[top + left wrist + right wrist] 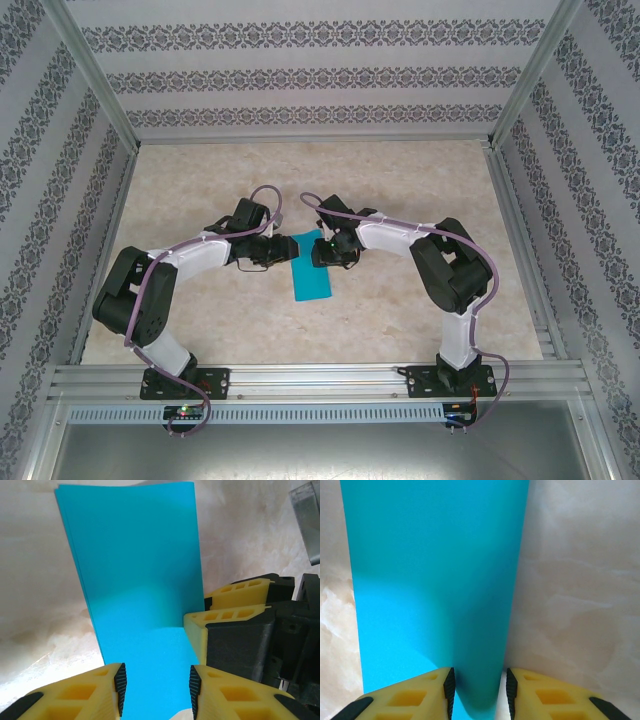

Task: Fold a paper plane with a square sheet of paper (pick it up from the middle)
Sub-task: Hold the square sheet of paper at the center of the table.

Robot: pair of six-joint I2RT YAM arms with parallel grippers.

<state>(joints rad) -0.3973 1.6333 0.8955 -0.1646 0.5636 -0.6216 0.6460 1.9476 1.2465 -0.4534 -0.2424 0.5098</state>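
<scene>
Seen from above: a bright blue sheet of paper [312, 280], folded into a long narrow strip, not yet a plane. Lies flat on the pale marbled bench [420, 180], about midway between the two arms. Left hand [283, 243] and right hand [325, 250] both low over the strip's far end, facing each other and very close together. Left hand partly open, fingers standing either side of the strip; holds nothing that can be made out, with no clear pinch. Right hand also partly open, with one long edge of the strip lying flat between its fingers, apparently not clamped. Risk of the two hands bumping, being so near one another. Risk of the thin paper sliding or skewing on the smooth bench under a sideways push from either hand. Risk of a crooked crease, or of the fold springing open, from closing on a single layer or off the middle.
</scene>
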